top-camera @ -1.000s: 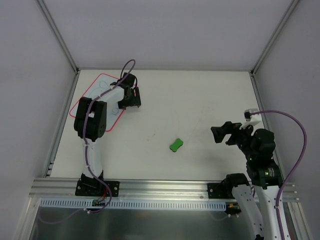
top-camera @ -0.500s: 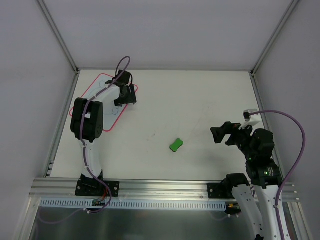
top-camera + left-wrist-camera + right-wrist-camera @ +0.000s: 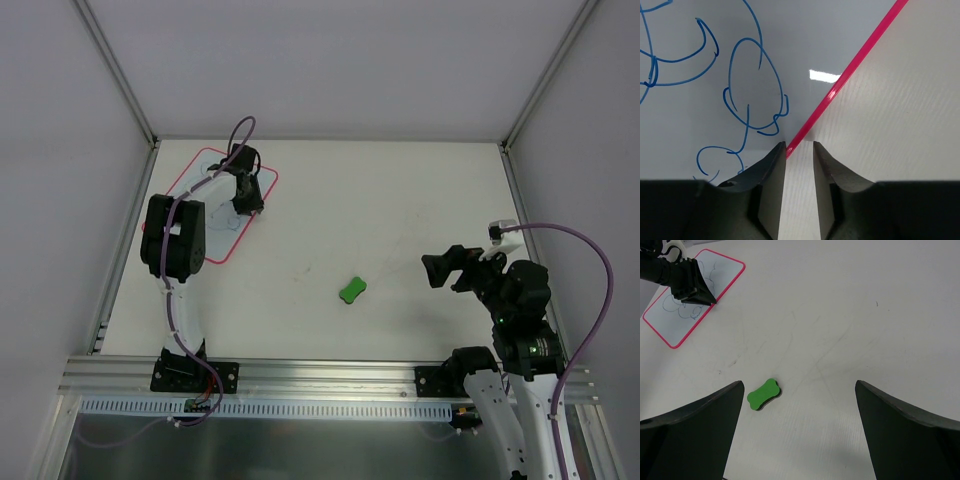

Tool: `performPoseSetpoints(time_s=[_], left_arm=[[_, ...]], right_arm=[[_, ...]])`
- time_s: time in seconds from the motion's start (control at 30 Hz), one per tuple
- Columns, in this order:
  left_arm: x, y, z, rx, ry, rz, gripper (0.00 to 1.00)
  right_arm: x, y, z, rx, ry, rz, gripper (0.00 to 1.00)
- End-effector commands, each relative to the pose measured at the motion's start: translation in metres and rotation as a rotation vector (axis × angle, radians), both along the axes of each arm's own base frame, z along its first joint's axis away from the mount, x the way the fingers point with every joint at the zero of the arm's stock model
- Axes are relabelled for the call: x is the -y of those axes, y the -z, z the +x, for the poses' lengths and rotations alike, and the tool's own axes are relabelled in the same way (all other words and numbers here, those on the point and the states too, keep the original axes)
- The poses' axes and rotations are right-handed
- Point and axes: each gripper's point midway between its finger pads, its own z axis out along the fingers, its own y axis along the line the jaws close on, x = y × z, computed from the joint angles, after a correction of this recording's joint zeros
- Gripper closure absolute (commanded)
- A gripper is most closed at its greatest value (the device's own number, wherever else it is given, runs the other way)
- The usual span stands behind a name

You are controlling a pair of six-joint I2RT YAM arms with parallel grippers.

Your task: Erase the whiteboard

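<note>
The whiteboard point(image 3: 228, 228) lies flat at the table's far left, white with a red-pink border and blue marker scribbles point(image 3: 747, 100). It also shows in the right wrist view point(image 3: 680, 322). My left gripper point(image 3: 245, 203) points down over its right edge. Its jaws stand a narrow gap apart point(image 3: 799, 146), the pink border point(image 3: 850, 75) running to the left fingertip and bare table showing between them. The green eraser point(image 3: 352, 290) lies on the table's middle, also in the right wrist view point(image 3: 763, 394). My right gripper point(image 3: 450, 265) is wide open and empty point(image 3: 800, 385), right of the eraser.
Grey walls and metal frame posts point(image 3: 120, 70) close in the table on the left, back and right. An aluminium rail point(image 3: 320, 375) runs along the near edge by the arm bases. A purple cable point(image 3: 590, 260) loops beside the right arm.
My left gripper has moved left, still over the board's right edge, and its jaws have narrowed. The right arm and the eraser have not moved.
</note>
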Motion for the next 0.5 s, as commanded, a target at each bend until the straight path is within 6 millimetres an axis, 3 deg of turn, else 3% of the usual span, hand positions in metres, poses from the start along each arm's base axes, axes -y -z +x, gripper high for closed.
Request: performPoseSetpoints(time_s=[0.0,0.13,0.23,0.27,0.47], left_arm=[[0.03,0.012,-0.036,-0.101,0.035,-0.092,0.73],[0.057,0.022,-0.067,-0.151,0.092,-0.091,0.8],[0.075,0.026,-0.087,-0.174,0.138,-0.079,0.92],[0.091,0.026,-0.097,-0.177,0.177,-0.075,0.95],[0.135,0.036,-0.154,-0.231,0.311,-0.05,1.0]], right_arm=[[-0.001,-0.011,0.002,0.049,-0.006,0.002,0.01],[-0.001,-0.01,0.002,0.047,-0.003,0.002,0.01],[-0.001,-0.01,0.002,0.046,-0.001,0.003,0.01],[-0.001,-0.009,0.003,0.043,-0.003,0.003,0.01],[-0.003,-0.005,0.005,0.011,-0.012,0.006,0.01]])
